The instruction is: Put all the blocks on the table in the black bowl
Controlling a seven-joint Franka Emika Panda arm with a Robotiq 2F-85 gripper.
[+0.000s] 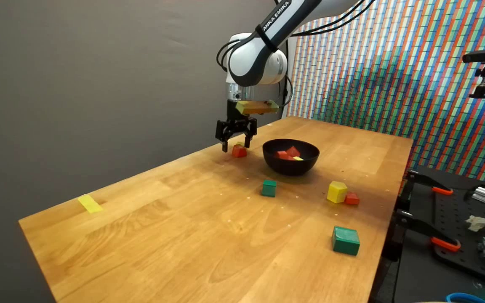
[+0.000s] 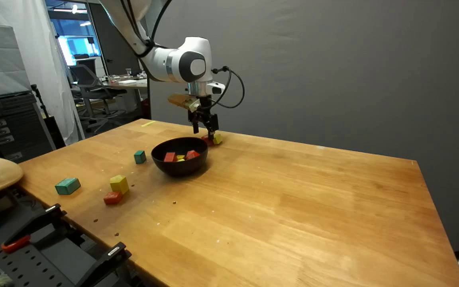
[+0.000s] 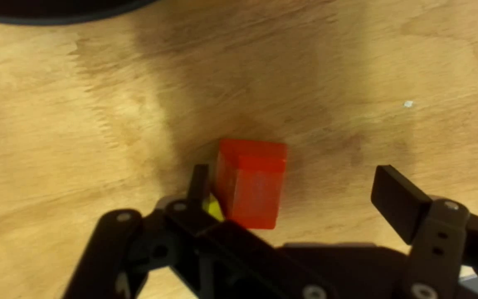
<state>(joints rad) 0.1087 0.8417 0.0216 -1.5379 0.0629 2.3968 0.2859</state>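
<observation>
My gripper stands open low over the table, pointing down. A red block lies between the spread fingers, close to the left one in the wrist view and away from the right. Beside it, partly covered by that left finger, is a yellow block. The black bowl stands close by, holding red and yellow blocks; only its rim enters the wrist view. Farther off on the table are a small green block, a yellow block against a red block, and a larger green block.
A grey wall runs along the table edge near the gripper. Yellow tape is stuck on the tabletop. Clamps sit on a dark side stand by the opposite edge. A round wooden board stands beside a table corner.
</observation>
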